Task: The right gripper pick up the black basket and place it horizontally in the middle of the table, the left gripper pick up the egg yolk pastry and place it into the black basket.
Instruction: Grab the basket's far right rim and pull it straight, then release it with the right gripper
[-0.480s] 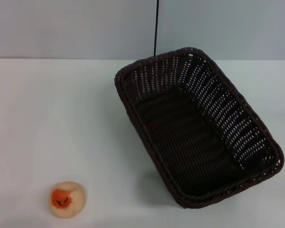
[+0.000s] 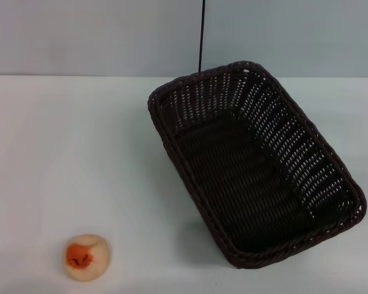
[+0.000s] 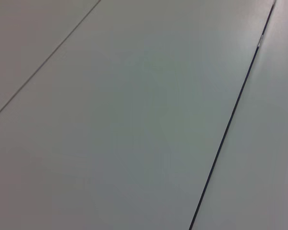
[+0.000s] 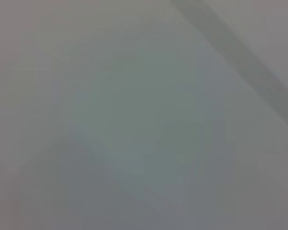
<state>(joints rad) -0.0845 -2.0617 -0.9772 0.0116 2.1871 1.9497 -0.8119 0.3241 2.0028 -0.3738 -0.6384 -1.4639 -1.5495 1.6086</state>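
Basket (image 2: 256,165) askew on bench (image 2: 67,153), right of centre; pastry (image 2: 86,257) near-left. Neither end effector visible, state unknown. Right should grip near rim, lift, turn basket horizontal, set centrally.

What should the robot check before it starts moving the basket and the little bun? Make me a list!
1. Black basket in sight on the table: ok.
2. Basket lying straight across the middle: not ok, it sits askew toward the right side.
3. Basket has nothing inside: ok, only its woven floor shows.
4. Egg yolk pastry free to grab: ok, it sits alone near the front left, apart from the basket.
5. Right claw near the basket: cannot tell, no view shows it.
6. Left claw near the pastry: cannot tell, it shows in no view; its wrist view shows only plain grey panels.
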